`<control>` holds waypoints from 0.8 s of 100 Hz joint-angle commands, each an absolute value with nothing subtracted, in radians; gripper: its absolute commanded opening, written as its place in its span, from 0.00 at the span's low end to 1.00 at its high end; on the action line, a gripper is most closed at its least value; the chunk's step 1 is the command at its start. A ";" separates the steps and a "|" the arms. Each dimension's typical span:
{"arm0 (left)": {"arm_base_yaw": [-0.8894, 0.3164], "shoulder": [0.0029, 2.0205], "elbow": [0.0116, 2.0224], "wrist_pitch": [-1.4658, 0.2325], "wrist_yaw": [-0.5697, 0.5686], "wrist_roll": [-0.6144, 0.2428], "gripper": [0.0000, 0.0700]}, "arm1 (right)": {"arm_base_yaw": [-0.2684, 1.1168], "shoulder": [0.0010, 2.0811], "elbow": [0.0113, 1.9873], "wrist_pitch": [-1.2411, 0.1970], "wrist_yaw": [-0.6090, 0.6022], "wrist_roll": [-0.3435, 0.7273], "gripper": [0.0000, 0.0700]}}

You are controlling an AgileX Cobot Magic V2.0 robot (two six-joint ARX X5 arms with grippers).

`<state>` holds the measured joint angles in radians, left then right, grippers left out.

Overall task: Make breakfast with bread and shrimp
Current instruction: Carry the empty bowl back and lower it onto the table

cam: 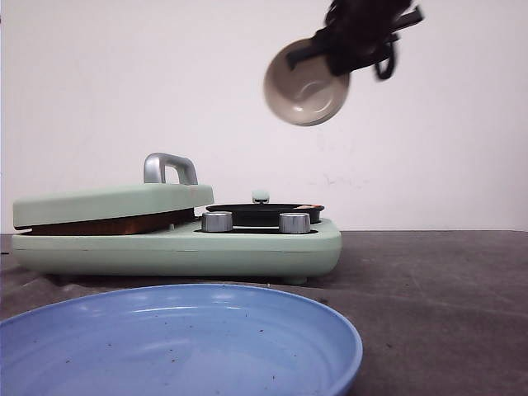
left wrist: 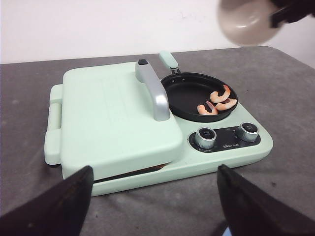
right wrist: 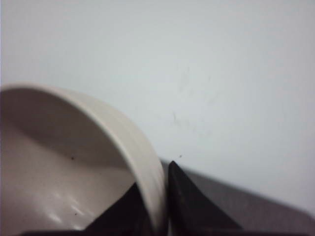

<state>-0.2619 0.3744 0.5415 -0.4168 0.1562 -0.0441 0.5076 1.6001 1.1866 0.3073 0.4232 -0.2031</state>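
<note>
Three pink-orange shrimp [left wrist: 216,104] lie in the small black pan [left wrist: 187,93] of the mint-green breakfast maker [left wrist: 118,123]. Its lid [cam: 115,202] is down. The bread is hidden under it; only a thin brown strip [cam: 107,223] shows in the gap. My right gripper [cam: 334,51] hangs high above the pan side, shut on the rim of a tilted, empty beige bowl [cam: 307,87]; the wrist view shows the rim [right wrist: 147,167] pinched between the fingers [right wrist: 192,201]. In front of the maker, my left gripper [left wrist: 155,167] is open and holds nothing.
A large empty blue plate [cam: 181,346] sits at the front of the dark table [cam: 429,280]. Two silver knobs [left wrist: 205,137] are on the maker's front right. A silver handle [left wrist: 155,93] stands up from the lid. A white wall is behind.
</note>
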 commanded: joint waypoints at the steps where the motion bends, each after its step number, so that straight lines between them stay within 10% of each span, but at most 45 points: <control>1: -0.263 0.377 0.550 -0.414 0.158 -0.046 0.62 | 0.498 1.554 1.213 0.206 0.408 -0.102 0.00; 40: -0.263 0.377 0.550 -0.427 0.158 -0.066 0.62 | 0.310 1.431 1.494 -0.505 0.186 0.043 0.00; 80: -0.263 0.377 0.550 -0.427 0.158 -0.068 0.62 | 0.092 1.482 1.588 -0.799 -0.084 0.117 0.00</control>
